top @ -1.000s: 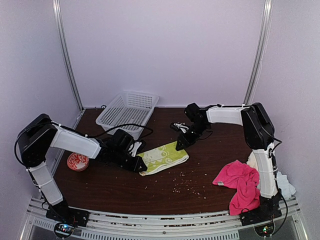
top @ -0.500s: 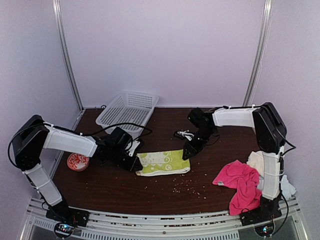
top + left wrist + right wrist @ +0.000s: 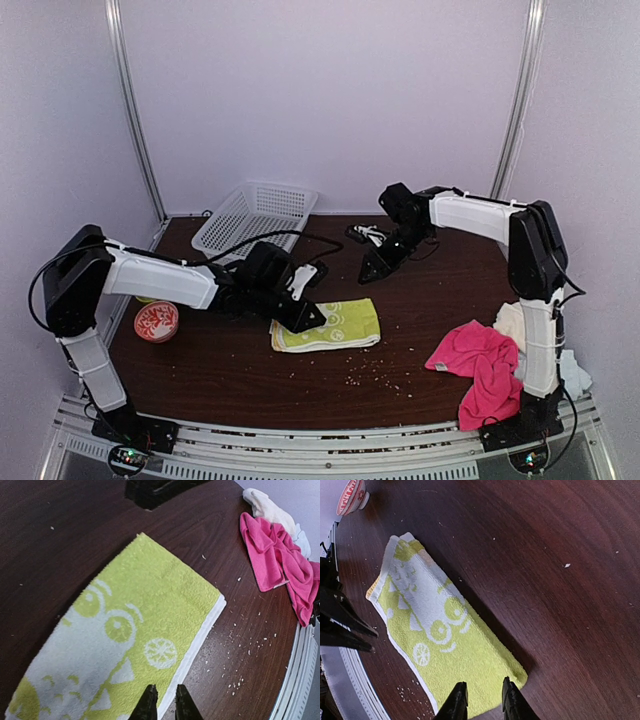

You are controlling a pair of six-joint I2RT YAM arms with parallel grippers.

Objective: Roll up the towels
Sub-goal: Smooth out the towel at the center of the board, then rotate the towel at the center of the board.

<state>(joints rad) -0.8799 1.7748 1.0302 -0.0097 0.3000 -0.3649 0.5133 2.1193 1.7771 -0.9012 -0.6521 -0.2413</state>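
Lime towel [image 3: 335, 325] folded flat at the middle of the counter [image 3: 420, 300], white pattern up, white border along the near edge. Left claw [image 3: 164, 709] narrow, tips nearly together, above that border toward the towel's left end; not pinching cloth. Right claw [image 3: 482, 700] a little apart, nothing between the tips, raised off the counter behind the towel's right end, clear of it. Pink towel [image 3: 478, 362] crumpled at the front right, partly hanging over the front edge beside the right arm's base; cream towel [image 3: 510, 322] bunched just behind, touching it. White basket [image 3: 255, 215] at the back left, red-and-white bowl [image 3: 155, 322] near the left edge, crumbs [image 3: 372, 375] scattered in front of the lime towel.
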